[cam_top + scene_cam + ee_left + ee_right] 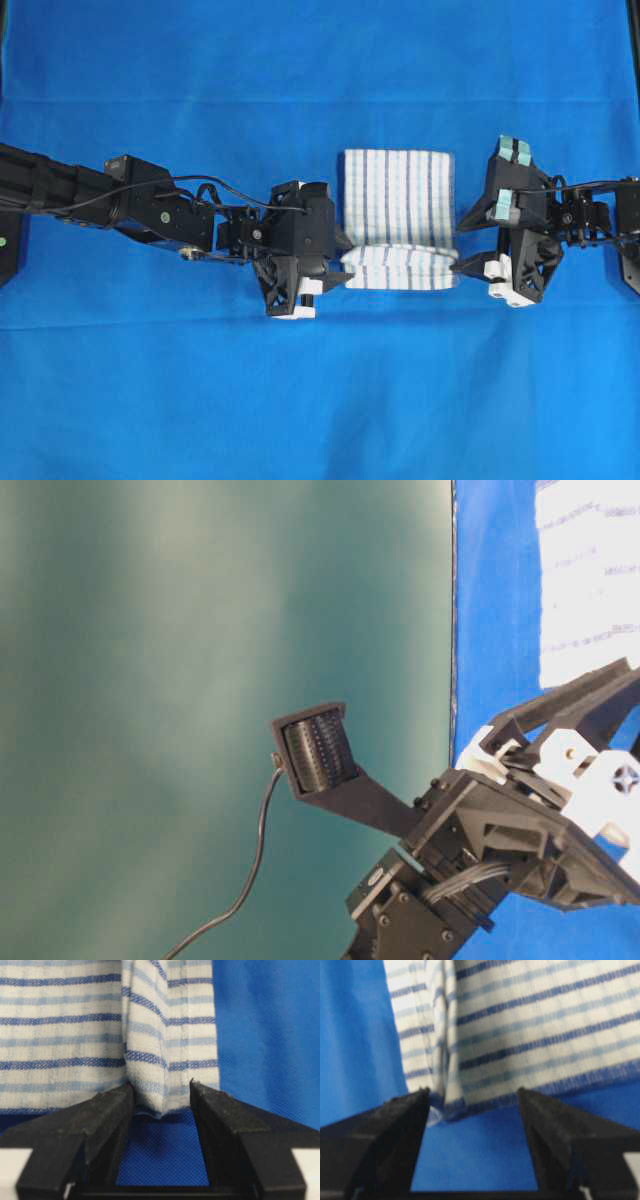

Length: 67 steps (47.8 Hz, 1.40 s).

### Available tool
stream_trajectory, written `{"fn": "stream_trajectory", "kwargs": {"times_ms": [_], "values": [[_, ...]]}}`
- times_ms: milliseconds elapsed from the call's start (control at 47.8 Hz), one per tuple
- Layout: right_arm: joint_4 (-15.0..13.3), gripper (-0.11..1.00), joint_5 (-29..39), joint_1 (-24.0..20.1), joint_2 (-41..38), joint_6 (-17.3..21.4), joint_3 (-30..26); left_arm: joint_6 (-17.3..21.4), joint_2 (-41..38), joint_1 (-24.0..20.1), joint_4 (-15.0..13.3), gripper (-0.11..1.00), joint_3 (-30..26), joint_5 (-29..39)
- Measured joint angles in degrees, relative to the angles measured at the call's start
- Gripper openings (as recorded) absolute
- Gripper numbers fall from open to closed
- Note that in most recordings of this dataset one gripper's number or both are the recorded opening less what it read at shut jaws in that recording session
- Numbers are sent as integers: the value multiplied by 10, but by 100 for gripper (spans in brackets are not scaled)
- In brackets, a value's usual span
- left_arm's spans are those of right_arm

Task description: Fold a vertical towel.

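Towel [397, 195] lies mid-cloth, near end doubled over. Both claws parted, gripping nothing: left claw [162, 1105] and right claw [472, 1110] flank that fold. Light, limp (likely slippery) — pinch corners.

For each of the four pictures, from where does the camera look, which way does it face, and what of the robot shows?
Overhead: above the table, facing straight down on the towel and blue cloth; both arms, left pincer and right pincer at the towel's sides.
Table-level: low at the table's edge, picture turned sideways; one pincer close up, which one unclear; green wall behind.
Left wrist: on the left arm, facing along its open fingers at the towel's folded edge.
Right wrist: the same from the opposite side, fingers open.
Shared: both wrist views show the towel's fold.
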<state>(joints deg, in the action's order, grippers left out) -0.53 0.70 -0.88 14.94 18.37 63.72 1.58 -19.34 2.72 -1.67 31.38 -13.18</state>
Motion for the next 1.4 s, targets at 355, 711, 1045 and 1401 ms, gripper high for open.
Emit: {"fn": "stream_trajectory", "kwargs": {"times_ms": [355, 711, 1045, 1401], "values": [[-4, 60, 93, -23, 107, -2, -21, 0, 125, 34, 0, 47, 10, 100], [-51, 60, 135, -24, 295, -5, -24, 1, 281, 38, 0, 47, 64, 127], [-107, 60, 211, -23, 432, -5, -39, 10, 429, 38, 0, 47, 142, 110], [-126, 60, 221, -8, 535, -4, -4, 10, 636, 35, 0, 47, 277, 96]]}}
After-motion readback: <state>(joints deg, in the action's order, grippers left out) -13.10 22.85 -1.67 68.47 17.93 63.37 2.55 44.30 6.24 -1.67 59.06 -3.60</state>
